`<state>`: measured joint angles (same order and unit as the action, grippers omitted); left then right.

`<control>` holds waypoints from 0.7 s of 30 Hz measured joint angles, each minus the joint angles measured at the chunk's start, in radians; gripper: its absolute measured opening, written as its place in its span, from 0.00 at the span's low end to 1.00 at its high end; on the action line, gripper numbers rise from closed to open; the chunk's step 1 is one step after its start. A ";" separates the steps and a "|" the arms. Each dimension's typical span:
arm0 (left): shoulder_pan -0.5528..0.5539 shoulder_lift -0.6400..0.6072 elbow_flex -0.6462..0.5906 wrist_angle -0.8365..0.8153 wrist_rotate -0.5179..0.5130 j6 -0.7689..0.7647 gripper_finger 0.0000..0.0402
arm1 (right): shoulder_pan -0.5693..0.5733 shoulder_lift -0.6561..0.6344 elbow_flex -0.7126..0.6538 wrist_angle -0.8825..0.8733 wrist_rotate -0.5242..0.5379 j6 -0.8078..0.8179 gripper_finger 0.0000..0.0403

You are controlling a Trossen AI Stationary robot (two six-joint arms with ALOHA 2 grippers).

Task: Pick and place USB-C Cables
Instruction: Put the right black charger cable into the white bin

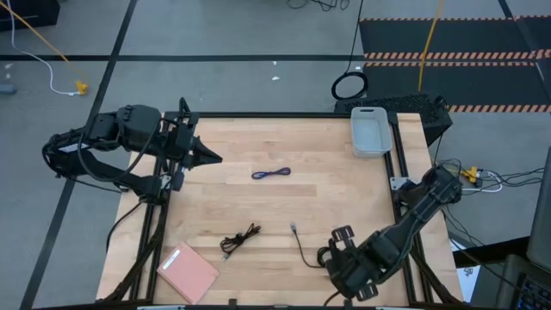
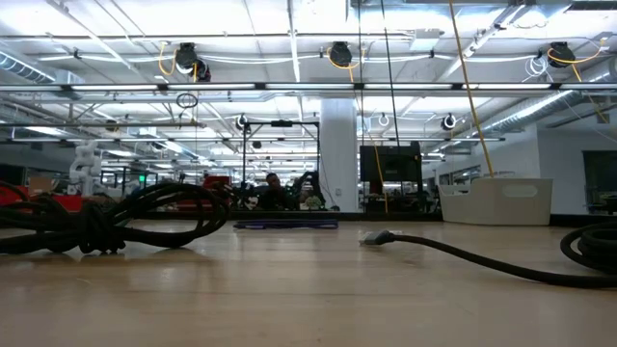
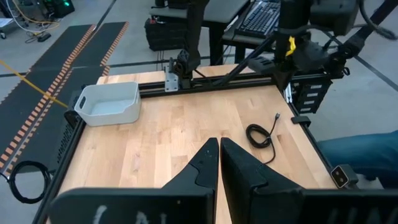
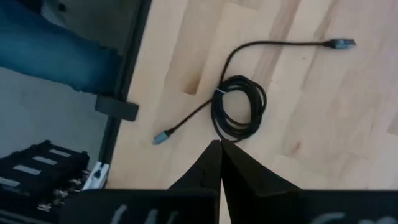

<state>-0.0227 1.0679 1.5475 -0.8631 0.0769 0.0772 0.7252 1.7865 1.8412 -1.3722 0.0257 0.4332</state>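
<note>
A black coiled cable (image 4: 239,109) with two loose ends lies flat on the table near its near edge, also in the high view (image 1: 320,256). My right gripper (image 4: 220,146) hovers high above it, shut and touching nothing (image 1: 334,258). A bundled black cable (image 1: 239,239) lies left of the coil, and a small blue-purple cable (image 1: 271,173) rests mid-table. My left gripper (image 1: 213,158) waits shut above the table's left side, also in its own wrist view (image 3: 219,149).
A white bin (image 1: 370,131) stands at the far right corner. A pink flat pad (image 1: 188,271) lies at the near left. A thick black cable ring (image 1: 349,86) sits on the floor beyond the table. A person's leg in jeans (image 4: 56,50) is by the near edge.
</note>
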 joint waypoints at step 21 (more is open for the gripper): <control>0.000 0.001 0.000 -0.001 0.000 0.004 0.05 | -0.070 0.278 -0.001 0.064 -0.003 0.000 0.20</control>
<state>-0.0227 1.0687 1.5475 -0.8639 0.0769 0.0814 0.6548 2.0644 1.8404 -1.3079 0.0223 0.4328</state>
